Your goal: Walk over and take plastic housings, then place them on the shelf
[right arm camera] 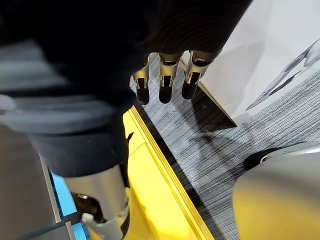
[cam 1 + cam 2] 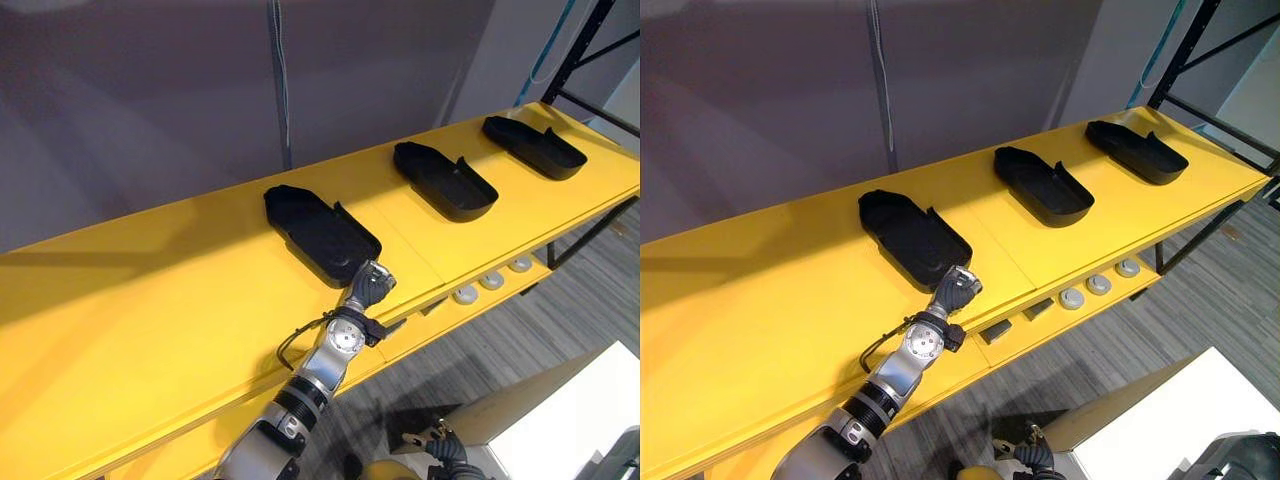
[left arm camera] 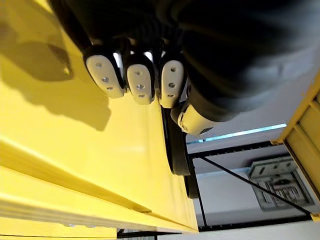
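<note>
As the shelf stands: the yellow shelf (image 2: 150,300) bears three black plastic housings in a row running from near left to far right. All lie flat, hollow side up, and well apart from one another.
Left housing: the left housing (image 2: 320,232) lies nearest the robot, with its near end close to the shelf's front edge.
Middle and right: the middle housing (image 2: 443,180) and the right housing (image 2: 533,146) sit farther to the right, with no hand near them.
Left hand: the left hand (image 2: 370,283) is at the near right corner of the left housing, touching its rim or just beside it. I cannot tell whether it clasps the rim or only rests by it.
Right hand: the right hand (image 1: 164,82) hangs low by the shelf's front over the grey floor (image 1: 215,145). Its fingers are straight, side by side, and hold nothing.
Below the shelf: pale round discs (image 2: 491,282) lie just under the shelf's front edge, to the right.
Done, by my reading: three housings appear to be placed, and the left one looks like the one being handled at this step.
Left to do: probably freeing the left hand from the left housing, if it grips it at all, then fetching more housings if any remain. The pictures do not tell how many are wanted.
</note>
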{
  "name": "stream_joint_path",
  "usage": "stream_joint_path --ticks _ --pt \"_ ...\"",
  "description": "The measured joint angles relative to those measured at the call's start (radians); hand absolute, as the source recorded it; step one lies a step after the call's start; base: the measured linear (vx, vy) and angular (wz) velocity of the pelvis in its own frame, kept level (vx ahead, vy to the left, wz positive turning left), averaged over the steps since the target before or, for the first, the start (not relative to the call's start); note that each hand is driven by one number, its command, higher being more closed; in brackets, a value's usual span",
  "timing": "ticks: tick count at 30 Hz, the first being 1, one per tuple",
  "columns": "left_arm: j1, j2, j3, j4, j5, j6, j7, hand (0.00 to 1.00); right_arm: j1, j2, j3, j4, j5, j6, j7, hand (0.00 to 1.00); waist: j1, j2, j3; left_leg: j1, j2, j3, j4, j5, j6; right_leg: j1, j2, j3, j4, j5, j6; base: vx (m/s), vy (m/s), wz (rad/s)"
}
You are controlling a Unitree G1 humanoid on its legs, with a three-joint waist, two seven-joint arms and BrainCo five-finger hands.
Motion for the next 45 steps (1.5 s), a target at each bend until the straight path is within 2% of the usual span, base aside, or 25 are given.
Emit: stream_joint_path --ticks 5,18,28,31,35,37,39,45 --pt "0.023 0.010 0.050 0.002 -0.002 0.002 0.021 1.00 -0.008 0.003 -0.014 0.017 0.000 -0.008 0.000 0.00 0.000 0.000 0.004 -0.001 0.003 -0.005 -0.002 0.000 -0.001 0.006 0.001 -0.006 -0.016 0.006 -0.002 -0.03 0.017 0.03" --pt "0.022 0.022 0.136 -0.001 -0.002 -0.029 0.066 1.00 -0.031 -0.008 -0.014 0.053 0.000 -0.017 -0.009 0.00 -0.002 0.008 0.018 0.011 0.012 -0.011 -0.003 -0.008 -0.013 0.040 0.012 -0.008 -0.061 0.020 -0.010 -0.02 0.005 0.00" --pt "0.054 0.023 0.128 -0.057 -0.020 -0.031 0.069 1.00 -0.045 -0.014 -0.014 0.066 0.000 -0.017 -0.011 0.00 -0.001 0.013 0.035 0.024 0.013 -0.014 -0.003 -0.008 -0.013 0.061 0.012 -0.012 -0.072 0.020 -0.011 -0.05 0.013 0.01" --pt "0.132 0.074 0.082 -0.188 -0.046 -0.029 0.066 1.00 -0.044 -0.017 -0.013 0.066 0.000 -0.017 -0.012 0.00 0.003 0.014 0.038 0.023 0.015 -0.018 -0.002 -0.008 -0.013 0.065 0.012 -0.017 -0.076 0.020 -0.011 -0.04 0.005 0.04" --pt "0.249 0.115 0.069 -0.435 -0.070 -0.035 0.050 1.00 -0.018 -0.024 -0.014 0.048 0.000 -0.017 -0.012 0.00 0.046 0.016 0.042 0.016 0.015 -0.019 0.007 -0.008 -0.013 0.064 0.010 -0.022 -0.075 0.017 -0.012 -0.04 0.005 0.04" --pt "0.303 0.125 0.101 -0.559 -0.080 -0.042 0.034 1.00 -0.002 -0.026 -0.013 0.035 0.000 -0.017 -0.012 0.00 0.062 0.016 0.042 0.014 0.014 -0.020 0.017 -0.008 -0.013 0.067 0.007 -0.026 -0.072 0.014 -0.013 -0.04 0.002 0.09" --pt "0.378 0.127 0.175 -0.696 -0.081 -0.074 0.030 1.00 0.007 -0.030 -0.013 0.035 0.000 -0.017 -0.010 0.00 0.075 0.016 0.042 0.015 0.013 -0.035 0.026 -0.011 -0.015 0.079 0.002 -0.044 -0.070 0.008 -0.014 -0.05 -0.004 0.21" --pt "0.556 0.141 0.351 -0.934 -0.087 -0.131 0.048 1.00 0.039 -0.050 0.008 0.045 -0.001 -0.017 0.003 0.00 0.122 0.016 0.036 0.020 0.014 -0.072 0.039 -0.023 -0.007 0.094 -0.005 -0.083 -0.043 -0.014 -0.015 -0.05 -0.004 0.21"
